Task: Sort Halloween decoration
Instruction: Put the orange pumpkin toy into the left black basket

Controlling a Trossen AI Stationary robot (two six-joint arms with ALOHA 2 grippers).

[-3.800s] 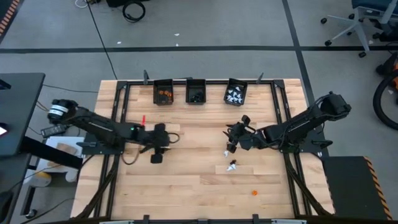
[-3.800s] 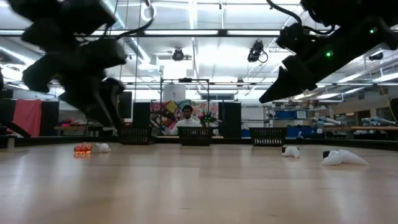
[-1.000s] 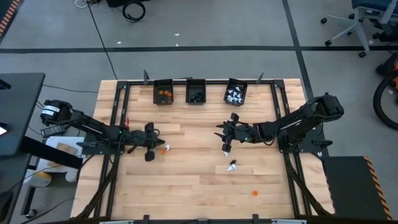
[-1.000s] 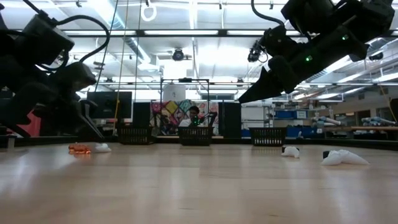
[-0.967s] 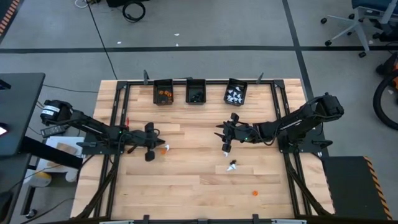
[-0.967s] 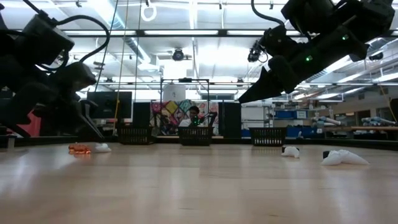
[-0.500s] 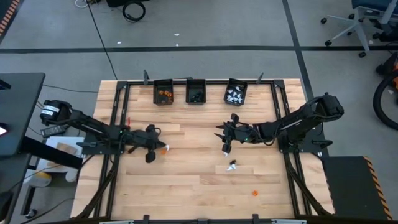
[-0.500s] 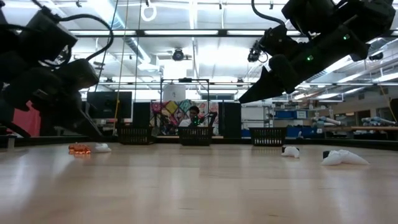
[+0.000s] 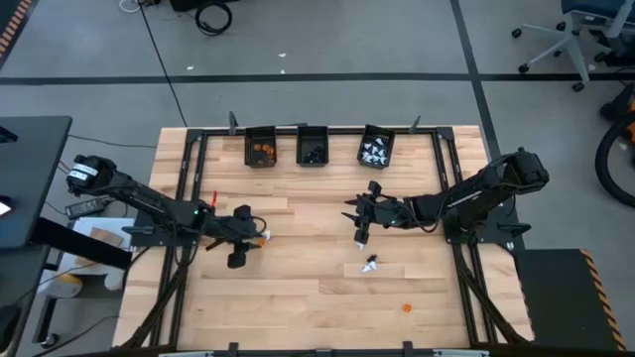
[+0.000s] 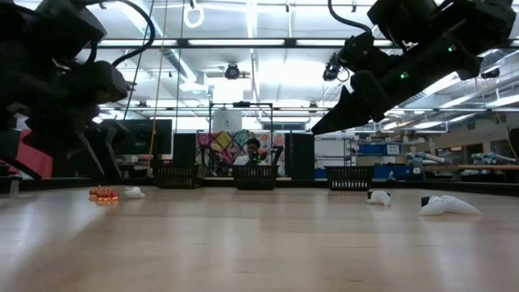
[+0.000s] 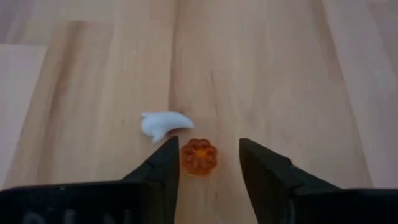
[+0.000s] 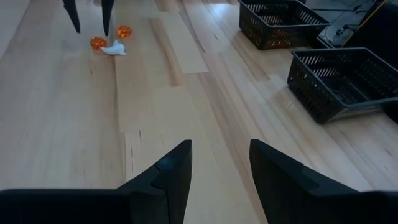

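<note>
Of the Halloween decoration, an orange pumpkin trinket (image 11: 199, 157) and a white ghost trinket (image 11: 163, 124) lie on the wood at the table's left. A second orange one (image 12: 124, 30) lies close by. My left gripper (image 11: 208, 144) hangs open just above them, its fingers on either side of the pumpkin without touching it; the high view shows the gripper (image 9: 258, 238) left of the table's middle. My right gripper (image 12: 221, 168) stands open over the middle of the table (image 9: 357, 220), holding nothing. Two white trinkets (image 9: 362, 239) (image 9: 371, 264) lie below it.
Three small black bins stand along the far edge: one with orange pieces (image 9: 261, 149), one with black pieces (image 9: 313, 149), one with white pieces (image 9: 376, 149). A lone orange trinket (image 9: 405, 307) lies near the front right. A person (image 10: 254, 150) shows far behind the table.
My left gripper has sunk a little toward the table, tipping less steeply. The orange trinkets below it have shifted slightly. My right arm has moved a little.
</note>
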